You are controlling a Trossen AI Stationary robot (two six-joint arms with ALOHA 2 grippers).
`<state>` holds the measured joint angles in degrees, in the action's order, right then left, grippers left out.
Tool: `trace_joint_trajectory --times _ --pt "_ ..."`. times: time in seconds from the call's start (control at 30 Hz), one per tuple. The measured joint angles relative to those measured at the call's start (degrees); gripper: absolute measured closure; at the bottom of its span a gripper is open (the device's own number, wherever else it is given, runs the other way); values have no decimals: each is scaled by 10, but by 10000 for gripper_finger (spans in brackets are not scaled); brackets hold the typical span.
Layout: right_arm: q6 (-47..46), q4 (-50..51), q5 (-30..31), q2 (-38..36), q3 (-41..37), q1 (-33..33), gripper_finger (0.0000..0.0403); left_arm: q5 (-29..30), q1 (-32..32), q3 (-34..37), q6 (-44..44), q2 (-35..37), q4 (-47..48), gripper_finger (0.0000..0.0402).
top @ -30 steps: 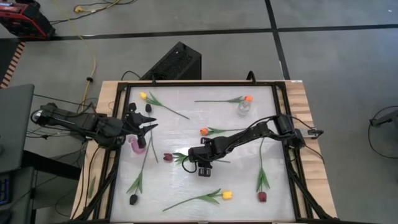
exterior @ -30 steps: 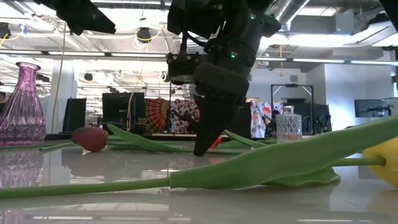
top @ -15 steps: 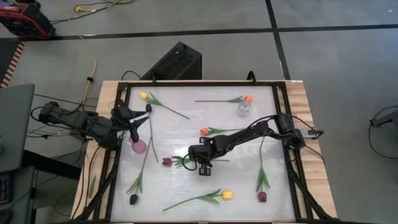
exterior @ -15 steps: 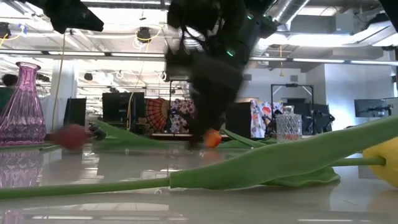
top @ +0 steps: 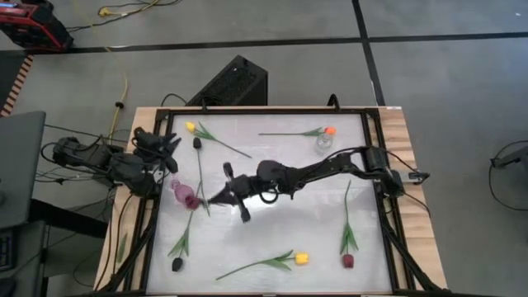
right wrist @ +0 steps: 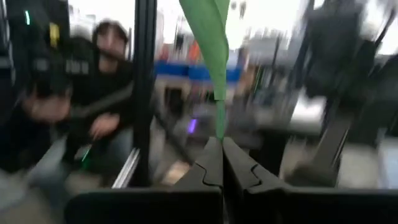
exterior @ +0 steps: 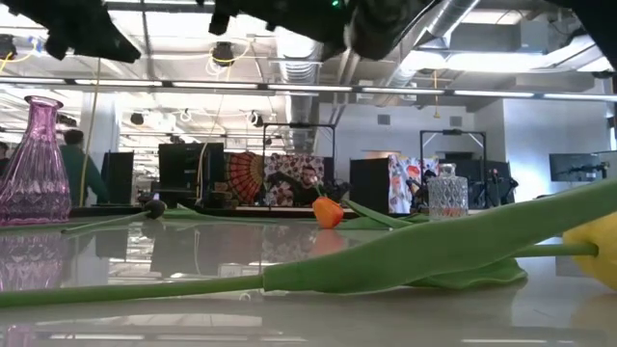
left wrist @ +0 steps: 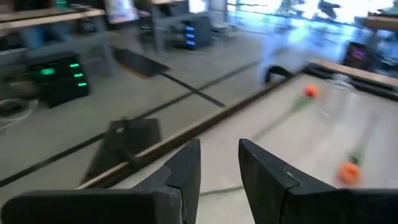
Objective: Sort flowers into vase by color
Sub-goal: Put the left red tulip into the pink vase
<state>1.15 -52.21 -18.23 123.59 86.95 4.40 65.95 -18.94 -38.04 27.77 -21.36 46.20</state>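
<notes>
The table's glossy white top (top: pixel 272 239) sits inside a black frame on a wooden base, out on a grey concrete floor crossed by dark lines, with a black box (top: pixel 233 82) just behind it. Beyond the table the room is an open workshop with exposed ceiling ducts, strip lights, screens and a person in dark clothes. The right gripper (top: pixel 228 195) reaches across the middle of the table toward the pink glass vase (top: pixel 182 193), its jaws pressed together on a green tulip stem (right wrist: pixel 217 68); the flower's head is maroon. The left gripper (top: pixel 161 142) hangs over the table's left rail, jaws a little apart and holding nothing. Other tulips lie scattered on the surface: a yellow one (top: pixel 190 127) and an orange one (top: pixel 329 130) at the back, a yellow one (top: pixel 301 258) and a maroon one (top: pixel 347 260) at the front. A small clear glass vase (top: pixel 322 143) stands beside the orange one.
</notes>
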Motion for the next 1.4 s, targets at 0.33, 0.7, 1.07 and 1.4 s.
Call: trace_joint_trajectory --times 0.33,0.7,1.07,1.4 --pt "-63 -32 2 169 260 -39 387 8 16 0 5 54 0 304" --pt "-115 -47 54 311 474 -64 387 -12 16 0 5 61 4 304" --pt "-97 -42 110 314 478 -58 387 -12 16 0 5 60 5 304" --pt "-96 -45 158 314 479 -47 387 -11 16 0 9 60 5 304"
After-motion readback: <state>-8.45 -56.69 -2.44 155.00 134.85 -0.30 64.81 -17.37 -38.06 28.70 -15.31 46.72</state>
